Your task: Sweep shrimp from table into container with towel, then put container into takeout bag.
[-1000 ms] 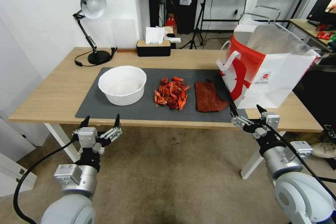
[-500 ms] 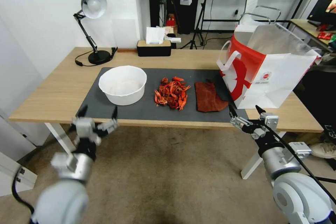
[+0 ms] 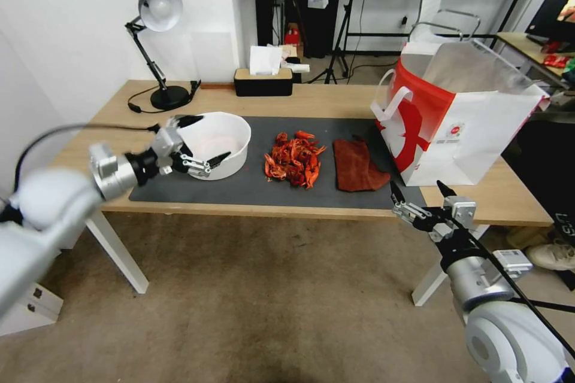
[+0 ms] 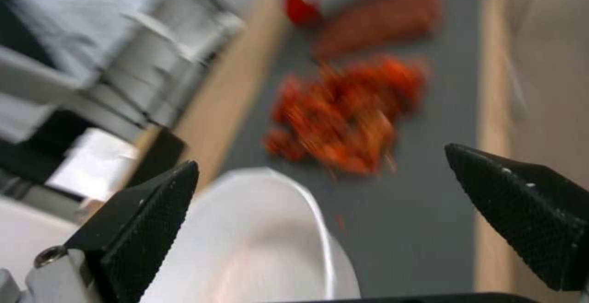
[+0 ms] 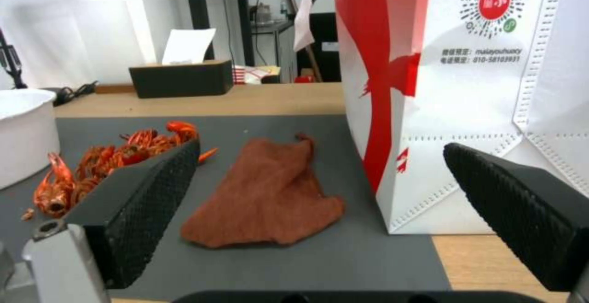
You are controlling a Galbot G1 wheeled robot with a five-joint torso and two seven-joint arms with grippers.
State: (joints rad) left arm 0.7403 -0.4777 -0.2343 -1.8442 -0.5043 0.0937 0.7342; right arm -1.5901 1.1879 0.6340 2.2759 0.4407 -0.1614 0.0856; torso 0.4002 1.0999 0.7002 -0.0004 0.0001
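Light wood runs the length of the table, a dark grey mat across its middle, brown carpet below and a white wall behind. On that mat lies the shrimp, a bright red-orange heap of curled bodies and claws at the mat's centre. Just beside the heap on one side sits the container, a round white bowl; on the other the rust-brown towel lies rumpled and flat, and past it the takeout bag stands upright, white with a red swoosh and silver lining. The right wrist view shows the bag's printed logo and the towel's folded edge close up; the left wrist view shows the heap blurred beyond the bowl's rim. The left gripper hangs above the bowl's left side, jaws spread wide, holding nothing. The right gripper hovers off the mat's near edge by the bag, likewise wide open and empty.
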